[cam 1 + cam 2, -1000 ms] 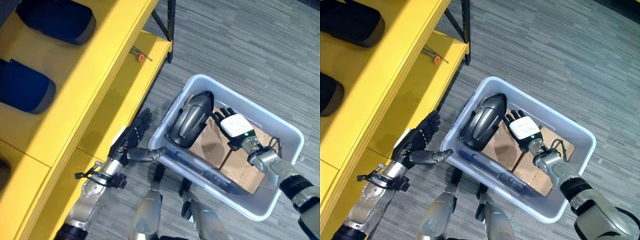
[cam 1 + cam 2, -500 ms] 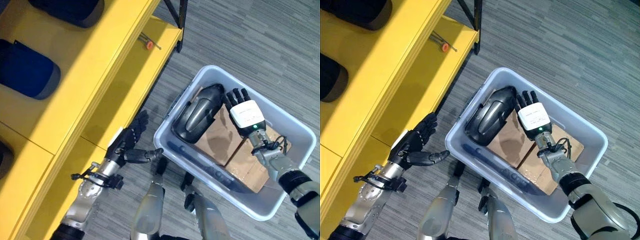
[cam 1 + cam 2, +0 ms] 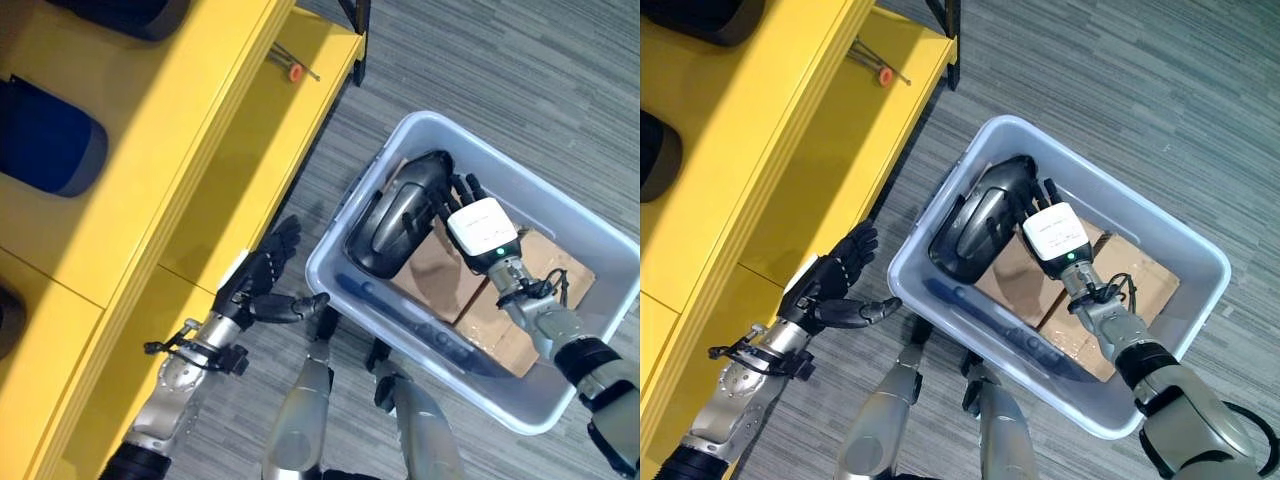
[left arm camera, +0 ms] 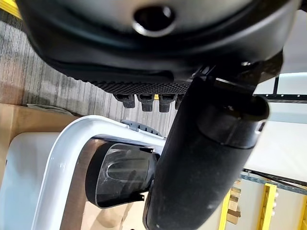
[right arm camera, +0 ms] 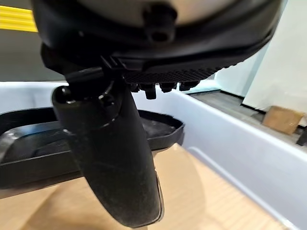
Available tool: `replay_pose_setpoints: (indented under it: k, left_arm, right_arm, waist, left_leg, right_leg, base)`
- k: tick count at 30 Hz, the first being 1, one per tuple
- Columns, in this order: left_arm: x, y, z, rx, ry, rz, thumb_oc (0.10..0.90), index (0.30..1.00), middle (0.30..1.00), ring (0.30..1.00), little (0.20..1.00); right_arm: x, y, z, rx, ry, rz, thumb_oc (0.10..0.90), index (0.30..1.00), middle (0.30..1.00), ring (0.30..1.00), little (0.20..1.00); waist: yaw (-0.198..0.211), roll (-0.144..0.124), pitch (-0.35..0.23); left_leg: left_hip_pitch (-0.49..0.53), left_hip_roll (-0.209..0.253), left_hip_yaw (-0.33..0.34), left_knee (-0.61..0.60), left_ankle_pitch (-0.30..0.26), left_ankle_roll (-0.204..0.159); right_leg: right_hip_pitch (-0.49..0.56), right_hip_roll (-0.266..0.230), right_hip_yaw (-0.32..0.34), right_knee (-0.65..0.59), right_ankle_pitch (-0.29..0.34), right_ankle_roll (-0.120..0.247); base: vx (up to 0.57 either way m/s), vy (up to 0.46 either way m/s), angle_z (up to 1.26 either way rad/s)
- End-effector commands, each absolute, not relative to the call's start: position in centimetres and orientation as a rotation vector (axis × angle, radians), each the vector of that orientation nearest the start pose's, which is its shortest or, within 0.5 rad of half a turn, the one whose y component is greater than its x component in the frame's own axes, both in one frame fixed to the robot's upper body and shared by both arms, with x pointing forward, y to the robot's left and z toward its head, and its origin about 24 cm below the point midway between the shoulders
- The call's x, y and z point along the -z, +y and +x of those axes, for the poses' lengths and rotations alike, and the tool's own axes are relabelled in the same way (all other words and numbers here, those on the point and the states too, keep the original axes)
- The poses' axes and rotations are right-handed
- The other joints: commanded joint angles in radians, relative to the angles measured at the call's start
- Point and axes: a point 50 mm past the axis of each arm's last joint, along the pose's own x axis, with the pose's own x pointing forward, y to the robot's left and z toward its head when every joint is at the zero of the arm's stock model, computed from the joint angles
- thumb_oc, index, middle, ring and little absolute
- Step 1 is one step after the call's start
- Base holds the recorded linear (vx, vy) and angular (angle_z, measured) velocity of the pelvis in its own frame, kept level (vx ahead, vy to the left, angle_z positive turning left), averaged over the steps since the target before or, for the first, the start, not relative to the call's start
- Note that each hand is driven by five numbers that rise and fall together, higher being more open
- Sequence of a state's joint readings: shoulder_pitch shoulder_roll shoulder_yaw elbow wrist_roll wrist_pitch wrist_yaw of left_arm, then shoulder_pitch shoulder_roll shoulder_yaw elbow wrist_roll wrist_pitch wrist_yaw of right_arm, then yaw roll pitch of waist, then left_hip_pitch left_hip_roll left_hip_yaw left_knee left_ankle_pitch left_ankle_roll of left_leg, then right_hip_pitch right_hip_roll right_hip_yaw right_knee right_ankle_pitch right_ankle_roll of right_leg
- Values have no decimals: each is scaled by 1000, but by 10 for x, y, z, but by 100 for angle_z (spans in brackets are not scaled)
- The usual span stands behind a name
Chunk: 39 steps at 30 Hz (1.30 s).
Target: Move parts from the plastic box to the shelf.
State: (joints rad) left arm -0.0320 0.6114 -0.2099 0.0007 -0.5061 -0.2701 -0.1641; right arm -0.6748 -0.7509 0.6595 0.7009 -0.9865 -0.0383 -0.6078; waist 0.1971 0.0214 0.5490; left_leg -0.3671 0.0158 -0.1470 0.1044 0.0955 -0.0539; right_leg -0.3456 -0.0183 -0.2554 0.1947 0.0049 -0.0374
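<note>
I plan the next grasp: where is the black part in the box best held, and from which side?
Probably by its far edge, from the right. The black part lies flat on the cardboard in the box, and the right hand is open beside that edge.

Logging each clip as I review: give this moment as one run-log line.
right hand: open, inside plastic box, fingers at black part | left hand: open, outside box beside its rim | part not lifted | shelf

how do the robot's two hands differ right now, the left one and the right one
The right hand is inside the plastic box, fingers straight against the dark curved part; the left hand hangs outside the box, between it and the yellow shelf, touching nothing. The right hand shows a white back; the left looks mostly dark. Both are open.
</note>
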Motion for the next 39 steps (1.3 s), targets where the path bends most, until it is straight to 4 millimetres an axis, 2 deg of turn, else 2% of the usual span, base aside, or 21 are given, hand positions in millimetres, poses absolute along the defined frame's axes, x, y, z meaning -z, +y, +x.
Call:
replay_pose_setpoints:
  k: [1, 8, 12, 13, 16, 17, 18, 19, 21, 22, 23, 24, 31, 35, 39]
  left_arm:
    - [-116, 184, 246, 430, -392, 30, 900, 1000, 1000, 1000, 1000]
    - [-117, 181, 250, 438, -389, 38, 900, 1000, 1000, 1000, 1000]
    - [-115, 180, 253, 448, -365, 2, 900, 1000, 1000, 1000, 1000]
    - [-115, 179, 253, 453, -364, 4, 900, 1000, 1000, 1000, 1000]
    - [-113, 175, 255, 469, -355, 21, 900, 1000, 1000, 1000, 1000]
    - [-114, 174, 256, 473, -355, 30, 900, 1000, 1000, 1000, 1000]
    - [-114, 174, 257, 474, -356, 39, 900, 1000, 1000, 1000, 1000]
    - [-116, 172, 259, 477, -357, 52, 900, 1000, 1000, 1000, 1000]
    - [-120, 167, 262, 485, -360, 65, 900, 1000, 1000, 1000, 1000]
    - [-121, 166, 262, 489, -363, 71, 900, 1000, 1000, 1000, 1000]
    - [-120, 165, 261, 494, -357, 81, 900, 1000, 1000, 1000, 1000]
    - [-121, 165, 260, 496, -358, 85, 900, 1000, 1000, 1000, 1000]
    - [-123, 161, 257, 523, -367, 85, 900, 1000, 1000, 1000, 1000]
    - [-124, 161, 255, 531, -375, 76, 900, 1000, 1000, 1000, 1000]
    - [-124, 159, 253, 555, -373, 72, 900, 1000, 1000, 1000, 1000]
  right_arm:
    - [-152, -220, 358, 94, -724, -1943, 900, 1000, 1000, 1000, 1000]
    - [-141, -207, 356, -7, -769, -1943, 900, 1000, 1000, 1000, 1000]
    - [-142, -202, 360, -24, -776, -1993, 900, 1000, 1000, 1000, 1000]
    - [-141, -201, 363, -45, -732, -2021, 900, 1000, 1000, 1000, 1000]
    - [-136, -212, 377, -75, -416, -2047, 900, 1000, 1000, 1000, 1000]
    - [-133, -219, 382, -89, -236, -2055, 825, 896, 896, 896, 896]
    - [-129, -227, 384, -99, -125, -2056, 612, 596, 596, 596, 596]
    - [-120, -245, 384, -68, 28, -2052, 400, 300, 300, 300, 300]
    - [-124, -263, 388, 16, 183, -1972, 400, 300, 300, 300, 300]
    - [-127, -267, 389, 35, 208, -1958, 400, 300, 300, 300, 300]
    - [-129, -275, 389, 51, 284, -1928, 400, 300, 300, 300, 300]
    - [-131, -282, 388, 65, 337, -1957, 400, 300, 300, 300, 300]
    - [-135, -299, 383, 168, 465, -1926, 400, 300, 300, 300, 300]
    - [-125, -314, 374, 184, 572, -1900, 400, 300, 300, 300, 300]
    - [-118, -314, 372, 140, 573, -1901, 400, 300, 300, 300, 300]
  waist:
    - [-13, 60, -29]
    - [-11, 63, -29]
    - [-7, 67, -29]
    - [-4, 69, -29]
    - [12, 73, -29]
    - [18, 75, -29]
    - [24, 77, -29]
    - [34, 83, -29]
    - [51, 100, -29]
    - [56, 104, -29]
    - [60, 105, -29]
    - [62, 108, -29]
    - [66, 119, -29]
    - [63, 122, -29]
    - [62, 127, -29]
  left_leg:
    - [-49, 44, 60, -58, 24, -6]
    - [-83, 44, 63, -57, 27, -3]
    - [-106, 42, 62, -56, 29, -1]
    - [-111, 39, 61, -54, 29, -1]
    - [-143, 30, 58, -46, 29, 2]
    - [-156, 27, 57, -41, 29, 3]
    - [-166, 26, 57, -38, 31, 3]
    - [-187, 22, 54, -28, 32, 7]
    - [-225, 11, 45, -8, 32, 12]
    - [-238, 8, 43, -2, 31, 14]
    - [-234, -10, 42, 3, 12, 15]
    - [-249, -15, 41, 12, 12, 16]
    - [-269, -22, 38, 32, 10, 22]
    - [-257, -22, 39, 28, 8, 25]
    - [-239, -19, 40, 31, 3, 26]
  right_leg:
    - [-2, 20, 16, 226, -230, 15]
    - [-53, 21, 10, 257, -236, 14]
    - [-87, 20, 8, 280, -240, 14]
    - [-94, 18, 7, 287, -242, 15]
    - [-134, 10, -5, 321, -253, 13]
    - [-149, 8, -8, 335, -257, 12]
    - [-159, 8, -11, 343, -258, 10]
    - [-181, 5, -15, 367, -264, 9]
    - [-224, 2, -23, 411, -274, 5]
    - [-237, 0, -28, 422, -278, 4]
    - [-240, -15, -22, 450, -308, 11]
    - [-255, -22, -25, 468, -315, 10]
    - [-275, -32, -27, 492, -320, 9]
    - [-263, -30, -25, 476, -314, 8]
    - [-245, -29, -22, 464, -308, 7]
  base:
    - [0, 0, 0]
    - [0, 0, 0]
    - [-3, -4, 1]
    - [2, -43, 0]
    - [-16, -63, 4]
    - [-28, -67, 16]
    - [-26, -70, 17]
    - [-27, -71, 15]
    - [-33, -74, 3]
    - [9, -94, -1]
    - [6, -86, 6]
    - [7, -74, 25]
    - [-32, -10, 17]
    - [-22, -4, 45]
    - [-15, 0, -13]
